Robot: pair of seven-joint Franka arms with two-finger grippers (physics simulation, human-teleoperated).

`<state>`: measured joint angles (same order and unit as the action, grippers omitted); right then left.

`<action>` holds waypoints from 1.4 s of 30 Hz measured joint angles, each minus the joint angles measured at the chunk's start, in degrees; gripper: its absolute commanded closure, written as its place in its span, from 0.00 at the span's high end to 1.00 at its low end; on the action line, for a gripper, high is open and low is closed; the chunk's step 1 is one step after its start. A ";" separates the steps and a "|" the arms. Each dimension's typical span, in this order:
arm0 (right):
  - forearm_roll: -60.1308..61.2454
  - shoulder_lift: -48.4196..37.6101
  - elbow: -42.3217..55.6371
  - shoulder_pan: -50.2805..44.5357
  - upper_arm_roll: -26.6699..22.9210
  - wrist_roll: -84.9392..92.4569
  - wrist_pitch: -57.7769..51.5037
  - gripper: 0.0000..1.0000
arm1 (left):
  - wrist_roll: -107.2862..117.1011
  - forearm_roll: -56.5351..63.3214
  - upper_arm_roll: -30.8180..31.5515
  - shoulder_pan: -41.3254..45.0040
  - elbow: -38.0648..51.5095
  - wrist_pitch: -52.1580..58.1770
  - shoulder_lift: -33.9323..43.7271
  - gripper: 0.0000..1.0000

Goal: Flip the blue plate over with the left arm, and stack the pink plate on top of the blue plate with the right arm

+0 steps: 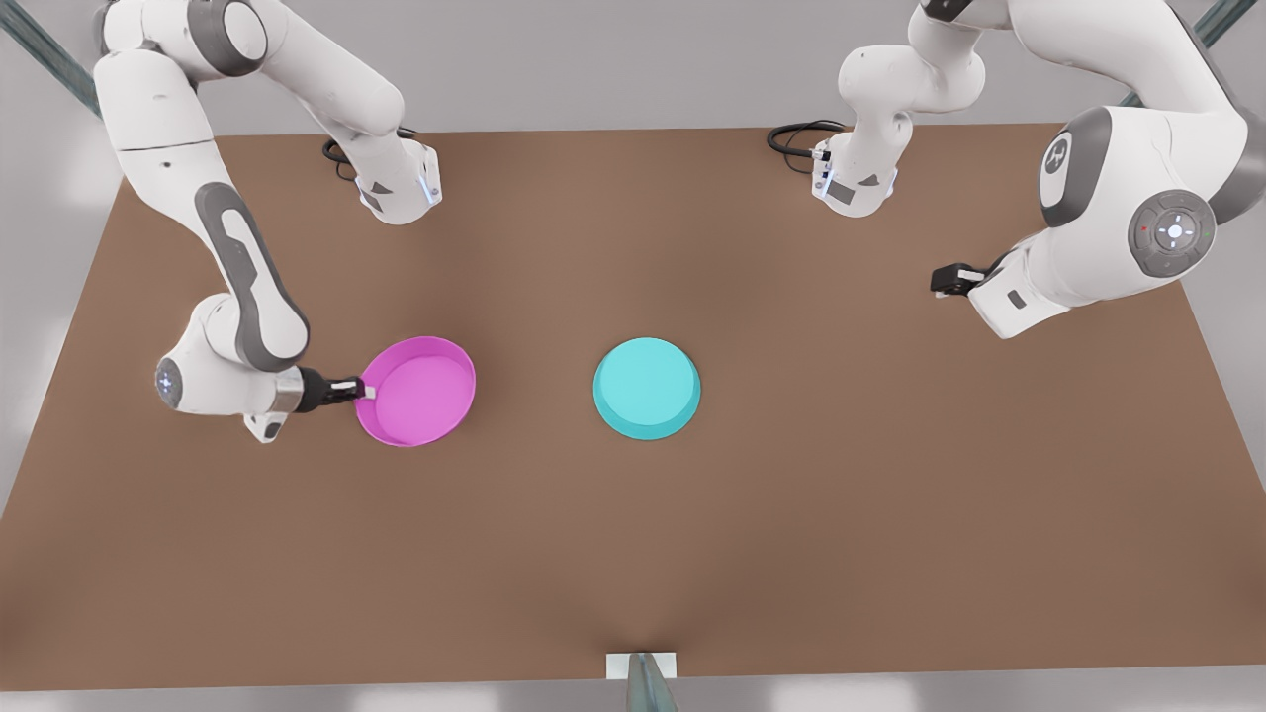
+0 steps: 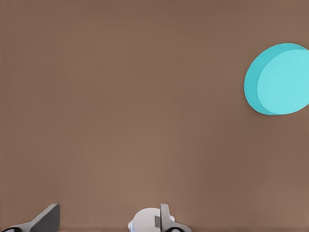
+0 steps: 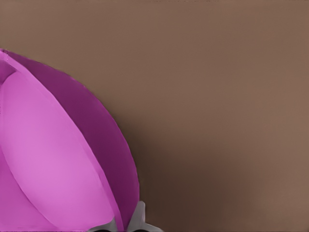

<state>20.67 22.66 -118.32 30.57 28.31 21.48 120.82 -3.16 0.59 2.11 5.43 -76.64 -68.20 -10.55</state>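
The blue plate (image 1: pixel 647 388) lay near the middle of the brown bench (image 1: pixel 633 554), base uppermost, its flat bottom facing up and its rim resting on the surface. In the left wrist view the same blue plate (image 2: pixel 277 79) appeared well away from that camera, alone on bare bench (image 2: pixel 120 106).

The pink plate (image 1: pixel 416 391) lay toward the front view's left of the blue plate, apart from it with bare bench between them. It sat hollow side up and seemed slightly tilted. The right tool (image 1: pixel 362 392) reached in level from the front view's left and was closed on the near rim of the pink plate, one finger inside the wall and one outside. In the right wrist view the pink plate (image 3: pixel 53 159) ran close past the camera, its rim wall pinched between the pale fingertips (image 3: pixel 139 217) of the right tool (image 3: pixel 126 224).

Farther back, at the front view's right, the left tool (image 1: pixel 942 280) hung above the bench, well apart from both plates and gripping nothing; whether its fingers were parted or together could not be told. The left arm (image 1: pixel 1118 213) waited there. The right arm (image 1: pixel 232 297) extended from the rear at the front view's left down to the pink plate.
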 measured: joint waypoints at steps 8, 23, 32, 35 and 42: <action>7.28 -0.08 2.35 -13.08 -0.01 -7.09 0.55 0.21 | -0.09 0.01 0.00 0.00 0.00 0.00 0.09 1.00; 6.55 2.82 4.38 -25.99 -0.62 -28.64 -0.26 0.21 | -0.01 -0.08 0.09 0.02 0.00 0.00 0.09 1.00; 6.90 4.69 7.12 -33.13 -0.89 -33.63 5.04 0.21 | -0.01 -0.15 0.09 0.01 0.00 0.00 0.09 1.00; 6.80 8.34 11.29 -37.77 -0.88 -38.05 7.59 0.21 | 0.00 -0.15 0.09 0.02 0.00 0.00 0.09 1.00; 7.05 11.63 13.42 -41.32 -0.88 -40.15 11.95 0.21 | 0.00 -0.16 0.09 -0.07 0.00 0.00 0.09 1.00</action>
<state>27.72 34.29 -104.89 -10.75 27.43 -18.67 132.77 -3.16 0.43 2.20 5.37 -76.64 -68.20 -10.46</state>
